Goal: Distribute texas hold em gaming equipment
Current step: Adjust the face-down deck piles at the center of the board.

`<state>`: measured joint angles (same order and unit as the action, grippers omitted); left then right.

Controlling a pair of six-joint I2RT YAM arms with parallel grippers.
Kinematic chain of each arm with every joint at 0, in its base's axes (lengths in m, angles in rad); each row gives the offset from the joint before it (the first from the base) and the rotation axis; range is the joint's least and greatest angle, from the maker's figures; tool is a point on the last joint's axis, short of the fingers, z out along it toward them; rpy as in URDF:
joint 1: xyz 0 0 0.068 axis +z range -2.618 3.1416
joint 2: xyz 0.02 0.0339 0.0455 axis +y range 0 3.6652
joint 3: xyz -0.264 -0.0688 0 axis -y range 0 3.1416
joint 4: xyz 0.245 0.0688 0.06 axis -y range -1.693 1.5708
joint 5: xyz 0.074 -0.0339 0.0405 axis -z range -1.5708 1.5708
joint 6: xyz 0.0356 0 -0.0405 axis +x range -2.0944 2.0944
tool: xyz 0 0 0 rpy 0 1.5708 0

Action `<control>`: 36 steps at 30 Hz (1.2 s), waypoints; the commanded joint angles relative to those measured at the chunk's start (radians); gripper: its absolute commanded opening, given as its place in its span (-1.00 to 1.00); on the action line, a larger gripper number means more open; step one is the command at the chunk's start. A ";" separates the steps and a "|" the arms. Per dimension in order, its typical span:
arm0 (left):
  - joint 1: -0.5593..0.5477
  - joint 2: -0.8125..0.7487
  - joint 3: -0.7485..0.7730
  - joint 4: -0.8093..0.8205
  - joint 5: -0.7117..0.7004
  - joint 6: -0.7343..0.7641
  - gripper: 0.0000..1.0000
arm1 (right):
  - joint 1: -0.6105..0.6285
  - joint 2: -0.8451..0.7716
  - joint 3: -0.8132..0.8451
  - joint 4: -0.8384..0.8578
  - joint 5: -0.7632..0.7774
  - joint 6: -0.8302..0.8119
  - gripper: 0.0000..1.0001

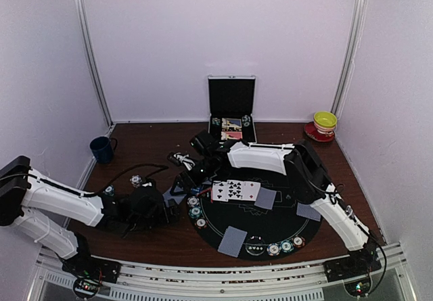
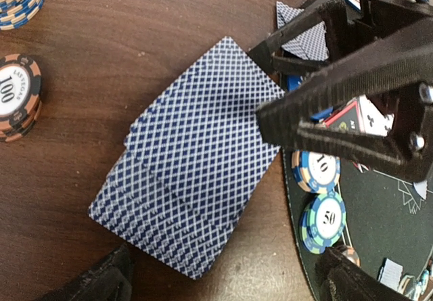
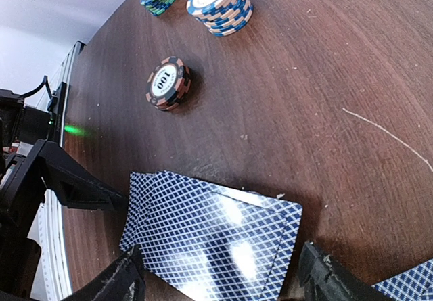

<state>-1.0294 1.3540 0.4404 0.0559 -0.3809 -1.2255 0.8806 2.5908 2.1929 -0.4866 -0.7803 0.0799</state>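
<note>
Plain white walls (image 1: 216,44) close me in on three sides, with slim metal posts (image 1: 91,51) running up the back corners. My surface (image 1: 142,149) is dark brown wood grain under soft, even light, and a ribbed metal rail (image 1: 223,275) runs along its near edge.

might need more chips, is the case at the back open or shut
Open: the case has its lid upright, items showing in its base.
</note>
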 commanded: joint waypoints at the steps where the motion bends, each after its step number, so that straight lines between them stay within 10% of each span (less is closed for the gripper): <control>1: -0.003 0.036 0.025 0.013 -0.026 0.002 0.96 | 0.019 0.010 0.003 -0.048 0.014 -0.011 0.60; 36: -0.001 0.091 0.050 0.038 -0.064 0.002 0.96 | 0.047 -0.053 -0.052 -0.025 -0.019 0.040 0.59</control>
<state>-1.0294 1.4326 0.4858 0.0872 -0.4309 -1.2213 0.9058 2.5771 2.1677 -0.4793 -0.7879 0.1009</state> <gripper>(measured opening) 0.978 0.793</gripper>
